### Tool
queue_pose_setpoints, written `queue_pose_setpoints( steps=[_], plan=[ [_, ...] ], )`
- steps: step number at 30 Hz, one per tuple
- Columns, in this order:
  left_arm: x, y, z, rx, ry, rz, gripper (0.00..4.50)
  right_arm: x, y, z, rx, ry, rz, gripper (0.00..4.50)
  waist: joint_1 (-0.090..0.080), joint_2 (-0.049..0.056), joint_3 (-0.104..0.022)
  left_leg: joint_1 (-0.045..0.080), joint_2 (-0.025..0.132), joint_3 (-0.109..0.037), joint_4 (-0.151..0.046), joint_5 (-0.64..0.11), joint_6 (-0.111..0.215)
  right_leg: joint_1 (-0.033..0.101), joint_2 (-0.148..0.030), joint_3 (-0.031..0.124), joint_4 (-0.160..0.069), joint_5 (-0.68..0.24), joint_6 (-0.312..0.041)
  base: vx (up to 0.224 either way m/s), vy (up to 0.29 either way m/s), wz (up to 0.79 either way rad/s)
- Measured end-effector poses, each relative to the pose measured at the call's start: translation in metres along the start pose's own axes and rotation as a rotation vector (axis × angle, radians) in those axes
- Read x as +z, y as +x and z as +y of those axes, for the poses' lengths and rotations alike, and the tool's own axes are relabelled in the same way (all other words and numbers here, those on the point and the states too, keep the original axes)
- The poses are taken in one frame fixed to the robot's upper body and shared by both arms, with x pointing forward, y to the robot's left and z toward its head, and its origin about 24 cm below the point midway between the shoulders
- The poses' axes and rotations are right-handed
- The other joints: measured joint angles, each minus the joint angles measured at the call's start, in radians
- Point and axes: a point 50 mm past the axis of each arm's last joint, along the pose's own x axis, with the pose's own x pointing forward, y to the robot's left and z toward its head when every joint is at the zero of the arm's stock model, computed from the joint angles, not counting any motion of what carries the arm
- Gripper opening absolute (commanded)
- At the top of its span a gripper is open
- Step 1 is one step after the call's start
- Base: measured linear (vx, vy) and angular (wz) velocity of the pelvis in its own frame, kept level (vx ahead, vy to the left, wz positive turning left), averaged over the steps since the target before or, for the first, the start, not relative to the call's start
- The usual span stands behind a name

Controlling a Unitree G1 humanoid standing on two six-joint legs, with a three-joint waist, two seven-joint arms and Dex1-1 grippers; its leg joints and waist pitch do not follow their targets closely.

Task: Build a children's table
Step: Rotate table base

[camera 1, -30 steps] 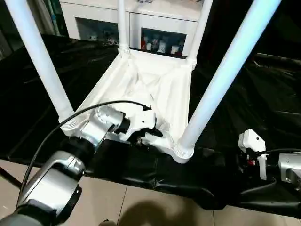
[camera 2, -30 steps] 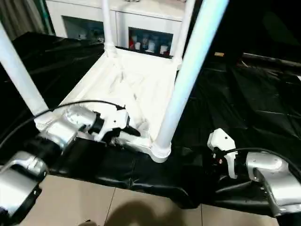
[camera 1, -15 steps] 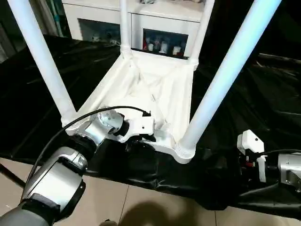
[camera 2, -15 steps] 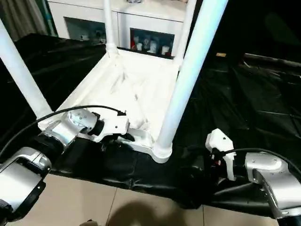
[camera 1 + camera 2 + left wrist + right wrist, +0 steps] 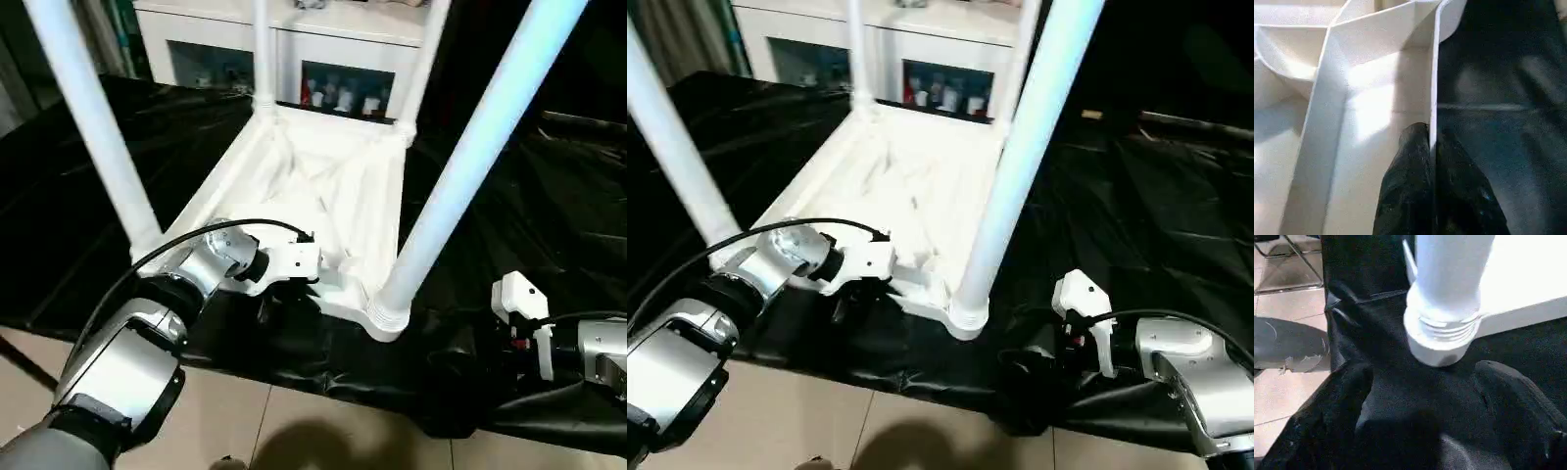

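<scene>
Item: upturned white plastic children's table [image 5: 333,196]; near rim pinched in my left gripper [image 5: 1431,147]. Right gripper [image 5: 1420,396] spread; nearest leg socket at twelve o'clock.

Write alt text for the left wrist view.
The left gripper's two black fingers pinch the thin white rim wall of the upturned children's table, one finger on each side of it. Ribbed underside panels spread on one side, the black table cover on the other.

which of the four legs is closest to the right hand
The near-right leg, screwed into the front corner socket; the open right hand sits just before its base. The other three stand farther off.
</scene>
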Motion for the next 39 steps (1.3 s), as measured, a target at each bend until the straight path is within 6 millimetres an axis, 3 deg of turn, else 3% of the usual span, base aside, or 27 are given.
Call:
queue_pose_setpoints(
  steps=[5,12,14,24,27,39],
  plan=[
    [0.000,0.006,0.003,0.072,-0.104,-0.023,0.04,0.005,0.009,-0.007,-0.084,-0.030,-0.058,3.81,-0.006,-0.001,-0.001,0.001,0.000,0.000,0.001,0.000,0.000,0.000,0.000,0.000,0.001,0.000,-0.001,0.000,0.000,0.00],
    [-0.011,0.001,-0.005,0.220,-0.144,-0.044,0.04,-0.002,0.028,-0.008,-0.137,0.033,-0.123,3.81,-0.047,0.005,-0.005,0.004,0.000,-0.001,-0.001,0.000,0.000,0.000,0.000,-0.001,0.003,-0.002,0.003,0.000,0.000,0.00],
    [-0.013,0.000,-0.010,0.233,-0.137,-0.051,0.04,-0.003,0.031,-0.008,-0.154,0.035,-0.135,3.81,-0.052,0.007,-0.007,0.004,0.000,-0.001,-0.002,0.000,0.000,-0.001,0.000,-0.001,0.002,-0.002,0.004,0.000,0.000,0.00],
    [-0.011,0.002,-0.025,0.206,-0.113,-0.107,0.04,-0.003,0.042,-0.009,-0.179,0.047,-0.173,3.81,-0.048,0.012,-0.012,0.001,-0.001,0.001,-0.003,-0.003,0.004,-0.001,-0.001,0.000,-0.001,-0.004,0.006,0.000,0.000,0.00],
    [-0.010,0.001,-0.026,0.203,-0.149,-0.124,0.57,-0.002,0.043,-0.009,-0.182,0.045,-0.180,3.81,-0.049,0.013,-0.013,0.000,-0.002,0.002,-0.003,-0.004,0.006,-0.001,-0.001,0.001,-0.004,-0.004,0.006,0.000,0.000,0.00],
    [-0.009,0.003,-0.025,0.236,-0.163,-0.192,0.59,0.003,0.044,-0.010,-0.177,0.025,-0.196,3.81,-0.041,0.005,-0.011,-0.002,-0.001,0.001,-0.003,-0.005,0.007,-0.001,-0.001,0.000,-0.007,-0.003,0.005,0.000,0.000,0.00]
  ],
)
